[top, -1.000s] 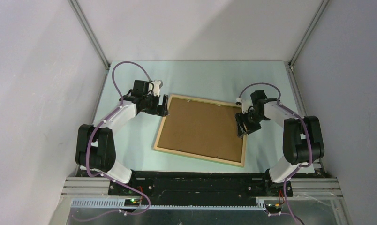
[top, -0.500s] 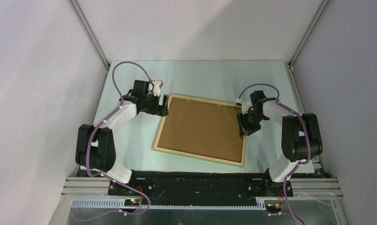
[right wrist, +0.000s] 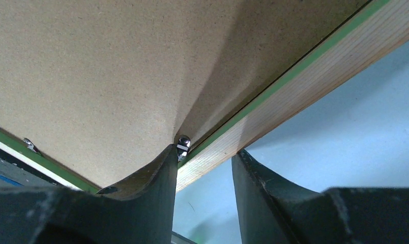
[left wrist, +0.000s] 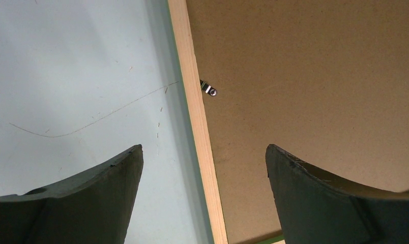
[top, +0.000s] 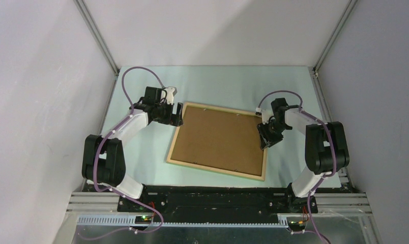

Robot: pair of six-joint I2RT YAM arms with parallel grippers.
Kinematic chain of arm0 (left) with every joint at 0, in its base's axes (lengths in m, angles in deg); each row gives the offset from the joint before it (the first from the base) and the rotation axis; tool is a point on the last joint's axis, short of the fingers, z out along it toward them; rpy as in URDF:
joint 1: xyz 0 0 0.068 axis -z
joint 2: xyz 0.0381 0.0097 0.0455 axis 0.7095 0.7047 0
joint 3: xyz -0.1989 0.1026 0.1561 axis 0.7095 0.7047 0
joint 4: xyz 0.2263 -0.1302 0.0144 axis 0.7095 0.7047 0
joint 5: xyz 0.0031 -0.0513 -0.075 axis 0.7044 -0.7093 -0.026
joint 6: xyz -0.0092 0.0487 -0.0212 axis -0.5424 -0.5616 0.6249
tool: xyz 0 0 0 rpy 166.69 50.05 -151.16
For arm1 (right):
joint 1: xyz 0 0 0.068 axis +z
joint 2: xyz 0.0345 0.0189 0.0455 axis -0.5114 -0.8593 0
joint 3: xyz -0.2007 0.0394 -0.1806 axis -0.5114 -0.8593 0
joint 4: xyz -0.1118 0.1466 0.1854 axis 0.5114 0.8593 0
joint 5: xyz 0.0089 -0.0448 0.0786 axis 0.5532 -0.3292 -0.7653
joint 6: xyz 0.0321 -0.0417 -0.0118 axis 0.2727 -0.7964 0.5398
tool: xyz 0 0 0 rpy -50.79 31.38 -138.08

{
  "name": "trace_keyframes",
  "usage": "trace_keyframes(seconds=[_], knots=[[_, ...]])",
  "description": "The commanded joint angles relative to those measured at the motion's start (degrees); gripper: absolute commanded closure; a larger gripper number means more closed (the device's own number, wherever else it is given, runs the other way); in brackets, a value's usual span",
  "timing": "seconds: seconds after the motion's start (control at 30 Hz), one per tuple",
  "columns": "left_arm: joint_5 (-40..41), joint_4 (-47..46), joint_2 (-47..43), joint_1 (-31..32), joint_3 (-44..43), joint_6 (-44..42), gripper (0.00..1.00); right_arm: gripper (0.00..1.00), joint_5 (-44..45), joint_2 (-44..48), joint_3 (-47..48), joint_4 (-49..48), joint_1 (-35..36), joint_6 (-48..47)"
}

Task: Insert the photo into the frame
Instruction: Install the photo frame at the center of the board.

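Observation:
The frame (top: pixel 217 172) lies face down on the pale table, its pale wood back up. The brown backing board (top: pixel 217 137) fills it. The photo is hidden. My left gripper (top: pixel 179 113) is open and hovers over the frame's far left corner. In the left wrist view (left wrist: pixel 202 152) its fingers straddle the far rail near a metal clip (left wrist: pixel 209 90). My right gripper (top: pixel 266 138) is at the right rail. In the right wrist view (right wrist: pixel 206 152) its fingers close across the rail (right wrist: pixel 314 76), and the inner finger touches a metal clip (right wrist: pixel 182 142).
The pale green table (top: pixel 217 84) stretches behind and beside the frame. Grey walls and metal posts (top: pixel 98 38) enclose it on three sides. The arm bases sit on the black rail (top: pixel 207 201) at the near edge.
My right gripper has shifted slightly farther along the frame's right rail. The left arm and the frame have not moved.

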Motion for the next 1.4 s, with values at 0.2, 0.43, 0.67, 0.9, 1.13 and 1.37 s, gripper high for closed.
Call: trace_keyframes(seconds=[0.2,0.43,0.67,0.9,1.13,1.37], knots=[[-1.13,-1.57,-0.97,0.11,-0.05,-1.15,0.06,0.68,4.71,-2.37,0.31,-2.02,1.78,-2.06],[-1.10,-1.59,-0.76,0.10,-0.07,-1.20,0.06,0.83,9.82,-2.23,0.07,-3.41,3.12,-3.39],[0.35,-1.56,0.97,0.16,-0.12,-1.59,0.06,0.89,8.80,-2.26,1.23,-2.56,2.92,-7.26],[0.30,-1.56,0.87,0.10,-0.13,-1.45,0.06,0.85,4.21,-2.64,3.86,0.63,1.27,-10.29],[0.65,-1.56,0.91,0.14,-0.09,-1.25,0.06,0.55,-0.86,-1.74,4.75,1.56,-0.48,-8.91],[1.42,-1.52,0.77,0.11,-0.22,-1.07,0.06,0.41,-3.59,-1.14,5.88,1.68,-2.59,-5.06]])
